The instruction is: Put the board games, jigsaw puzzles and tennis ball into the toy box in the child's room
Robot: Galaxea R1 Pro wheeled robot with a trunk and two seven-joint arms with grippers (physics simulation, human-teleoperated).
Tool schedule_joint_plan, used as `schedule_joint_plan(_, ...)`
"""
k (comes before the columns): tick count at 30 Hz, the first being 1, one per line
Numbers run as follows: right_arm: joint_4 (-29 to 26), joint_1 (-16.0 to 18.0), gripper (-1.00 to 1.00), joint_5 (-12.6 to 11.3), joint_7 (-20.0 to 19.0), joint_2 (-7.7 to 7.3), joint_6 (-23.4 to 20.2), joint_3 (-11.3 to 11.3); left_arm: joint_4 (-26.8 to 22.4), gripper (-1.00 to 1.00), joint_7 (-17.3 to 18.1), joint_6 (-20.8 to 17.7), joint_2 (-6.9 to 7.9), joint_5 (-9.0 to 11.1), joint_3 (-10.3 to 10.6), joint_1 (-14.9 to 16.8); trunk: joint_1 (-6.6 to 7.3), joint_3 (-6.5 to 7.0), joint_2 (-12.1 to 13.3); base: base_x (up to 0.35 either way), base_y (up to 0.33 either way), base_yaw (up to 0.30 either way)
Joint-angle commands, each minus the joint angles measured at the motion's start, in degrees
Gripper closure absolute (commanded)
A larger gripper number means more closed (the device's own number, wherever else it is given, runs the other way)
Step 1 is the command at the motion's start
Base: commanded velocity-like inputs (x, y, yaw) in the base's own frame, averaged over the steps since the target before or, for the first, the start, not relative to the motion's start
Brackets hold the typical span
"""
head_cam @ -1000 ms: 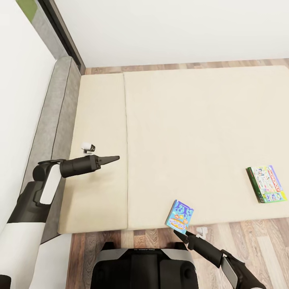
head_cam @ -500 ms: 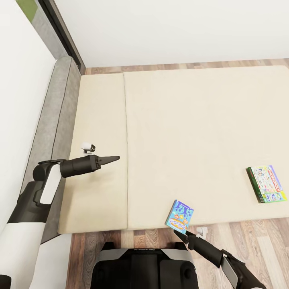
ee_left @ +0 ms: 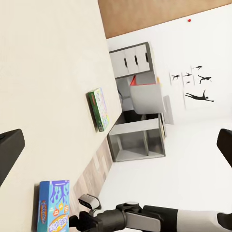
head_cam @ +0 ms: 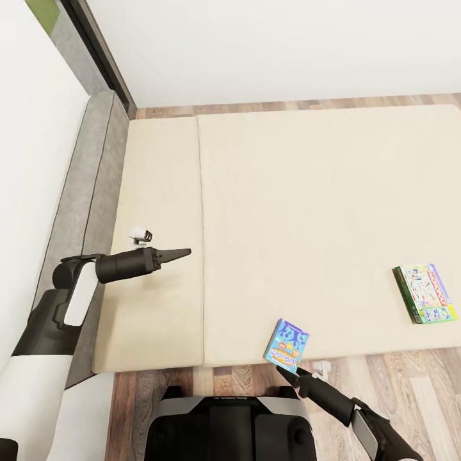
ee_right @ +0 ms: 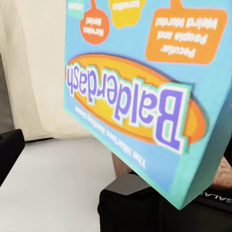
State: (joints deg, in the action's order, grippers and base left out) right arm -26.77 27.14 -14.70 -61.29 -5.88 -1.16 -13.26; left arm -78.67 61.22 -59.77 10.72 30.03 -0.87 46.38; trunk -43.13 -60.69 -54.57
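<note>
Light is bright, even and diffuse, with no glare. The bed (head_cam: 307, 224) shows only faint, soft shadows. Renders are sharp across the head view; in the right wrist view the close box (ee_right: 145, 87) looks slightly soft.

Grey headboard (head_cam: 89, 192) against white wall (head_cam: 256, 45), wood floor (head_cam: 397, 378)

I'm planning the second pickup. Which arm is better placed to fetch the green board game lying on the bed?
Right. The right gripper is open at the blue Balderdash box, not yet holding it. The left gripper is free over the bed, though the green board game lies far to the robot's right, so it would likely need repositioning.
</note>
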Motion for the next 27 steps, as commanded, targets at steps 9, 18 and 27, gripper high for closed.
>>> schedule_joint_plan(9,0.1,0.0,-1.0,-0.2,-0.2,0.3,0.9,-0.1,0.0,-1.0,0.2,-0.2,0.0,-0.1,0.0,0.0,-0.01,-0.02,0.0,0.0,0.0,0.0)
schedule_joint_plan(18,0.0,0.0,-1.0,-0.2,-0.1,0.34,1.0,-0.1,0.0,-1.0,0.1,-0.2,0.0,-0.1,0.0,0.0,-0.01,-0.02,0.0,0.0,0.0,0.0)
schedule_joint_plan(27,0.0,0.0,-1.0,-0.2,-0.1,0.35,0.9,-0.1,0.0,-1.0,0.1,-0.2,0.0,-0.1,0.0,0.0,-0.01,-0.02,0.0,0.0,0.0,0.0)
